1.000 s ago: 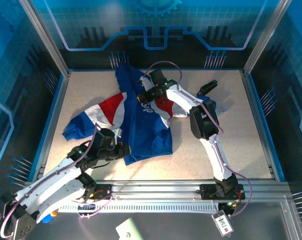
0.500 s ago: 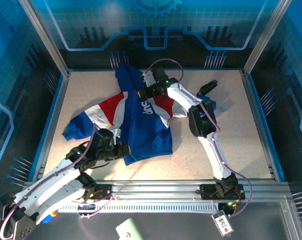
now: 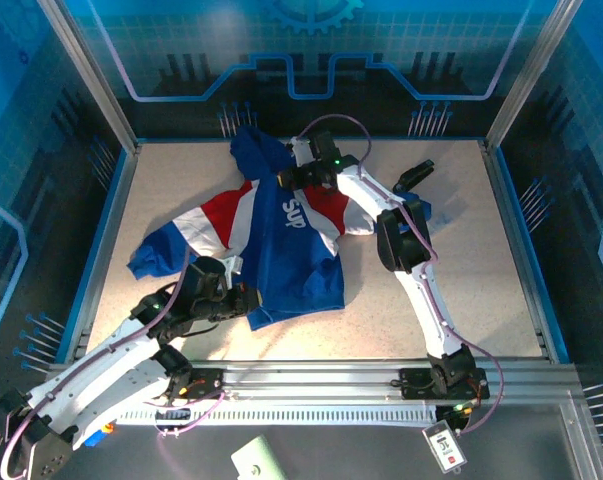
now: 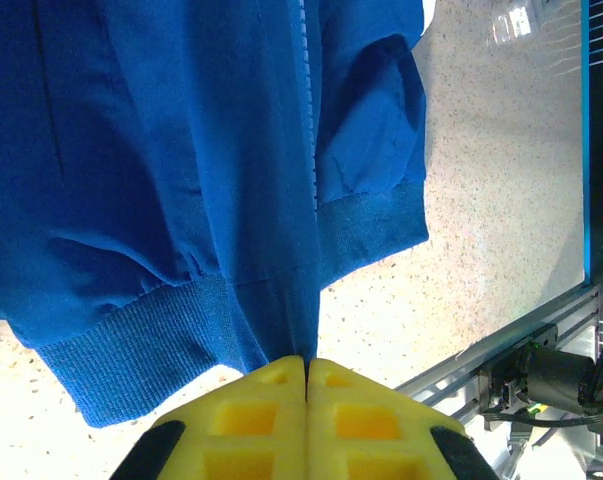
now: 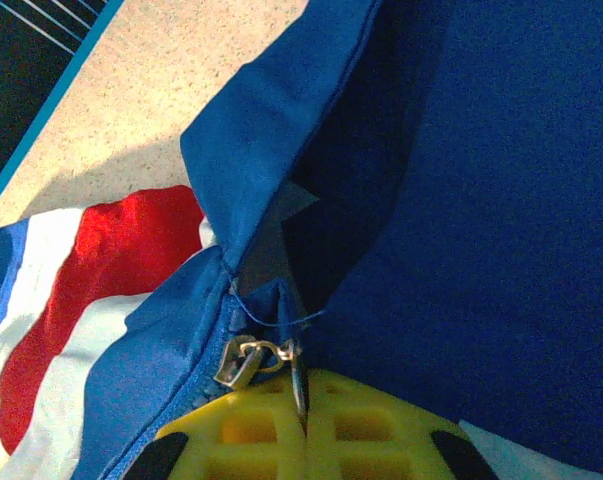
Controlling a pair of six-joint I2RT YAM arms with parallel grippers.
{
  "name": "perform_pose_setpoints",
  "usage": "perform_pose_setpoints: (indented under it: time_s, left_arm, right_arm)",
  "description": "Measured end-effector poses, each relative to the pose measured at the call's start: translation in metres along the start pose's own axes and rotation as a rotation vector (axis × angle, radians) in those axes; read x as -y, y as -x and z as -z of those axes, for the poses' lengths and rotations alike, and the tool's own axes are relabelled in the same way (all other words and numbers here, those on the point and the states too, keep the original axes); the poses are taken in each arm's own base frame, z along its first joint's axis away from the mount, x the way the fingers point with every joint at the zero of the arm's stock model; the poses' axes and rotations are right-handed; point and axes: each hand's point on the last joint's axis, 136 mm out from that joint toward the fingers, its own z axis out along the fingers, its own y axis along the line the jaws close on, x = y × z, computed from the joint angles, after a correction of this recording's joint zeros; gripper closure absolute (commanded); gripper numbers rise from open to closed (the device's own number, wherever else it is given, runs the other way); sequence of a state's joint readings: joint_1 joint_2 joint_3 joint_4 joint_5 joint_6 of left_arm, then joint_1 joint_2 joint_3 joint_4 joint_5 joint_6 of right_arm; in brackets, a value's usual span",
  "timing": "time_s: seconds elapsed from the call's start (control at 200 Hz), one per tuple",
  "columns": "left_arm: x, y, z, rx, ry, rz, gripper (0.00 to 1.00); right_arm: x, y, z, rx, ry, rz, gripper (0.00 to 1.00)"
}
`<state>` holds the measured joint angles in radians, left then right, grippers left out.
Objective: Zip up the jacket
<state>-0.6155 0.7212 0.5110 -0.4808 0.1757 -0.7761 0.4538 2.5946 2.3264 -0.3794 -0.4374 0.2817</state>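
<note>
The jacket (image 3: pixel 281 245) lies mid-surface (image 3: pixel 461 300), hood (image 3: pixel 251 150) at 12 o'clock, hem (image 4: pixel 131 330) at 6. The left claw (image 4: pixel 307 372) is pressed together on the hem at the zipper's foot; the right claw (image 5: pixel 301 405) pinches the zipper pull (image 5: pixel 297 378) by the collar (image 5: pixel 271 130). A loose thread (image 5: pixel 281 322) by the slider (image 5: pixel 236 362) could jam it, or the pull could slip free. The right arm (image 3: pixel 401 240) hides the collar from above; whether the teeth meet there is unclear.

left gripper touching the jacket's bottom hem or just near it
Touching. In the left wrist view the left gripper is shut on the jacket: the hem edge disappears between its yellow pads.
</note>
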Motion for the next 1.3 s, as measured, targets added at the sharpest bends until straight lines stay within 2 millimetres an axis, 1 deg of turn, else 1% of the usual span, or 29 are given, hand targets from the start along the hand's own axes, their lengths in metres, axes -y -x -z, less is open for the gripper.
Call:
perform_pose_setpoints:
  time_s: [0.15,0.255,0.45,0.565,0.73,0.825,0.921,1.026,1.106,1.191,1.241,1.301]
  left_arm:
    - [-0.002,0.002,-0.004,0.014,-0.013,0.006,1.0]
    - [-0.001,0.004,-0.01,0.018,-0.022,0.011,1.0]
    - [-0.006,0.002,-0.023,-0.015,-0.005,0.025,1.0]
    - [-0.009,0.002,-0.032,-0.027,0.002,0.049,1.0]
    - [-0.024,-0.007,-0.05,-0.062,0.019,0.094,1.0]
    - [-0.027,-0.01,-0.053,-0.064,0.019,0.112,1.0]
    - [-0.025,-0.007,-0.054,-0.065,0.002,0.119,1.0]
    - [-0.028,-0.007,-0.061,-0.096,0.016,0.13,1.0]
    - [-0.026,-0.006,-0.066,-0.126,0.023,0.119,1.0]
    - [-0.022,-0.003,-0.068,-0.127,0.017,0.106,1.0]
    - [-0.019,0.0,-0.067,-0.117,0.007,0.102,1.0]
    - [-0.017,0.002,-0.066,-0.107,-0.001,0.1,1.0]
  right_arm:
    - [-0.004,0.018,-0.002,0.041,0.03,0.022,1.0]
    - [-0.004,0.022,-0.004,0.054,0.043,0.032,1.0]
    - [0.005,0.017,-0.006,0.042,0.063,0.021,0.98]
    - [0.014,0.014,-0.006,0.035,0.053,0.019,1.0]
    - [0.024,0.006,-0.004,0.004,0.026,0.028,0.98]
    - [0.029,0.0,-0.003,-0.019,0.006,0.025,0.94]
    - [0.034,-0.002,-0.002,-0.027,-0.02,0.031,0.95]
    - [0.041,-0.003,0.0,-0.032,-0.053,0.033,0.98]
    - [0.043,-0.001,0.005,-0.038,-0.071,0.026,0.98]
    - [0.042,0.009,0.013,-0.022,-0.08,0.03,0.96]
    - [0.039,0.016,0.016,-0.006,-0.078,0.034,0.93]
    - [0.037,0.019,0.017,0.001,-0.077,0.032,0.87]
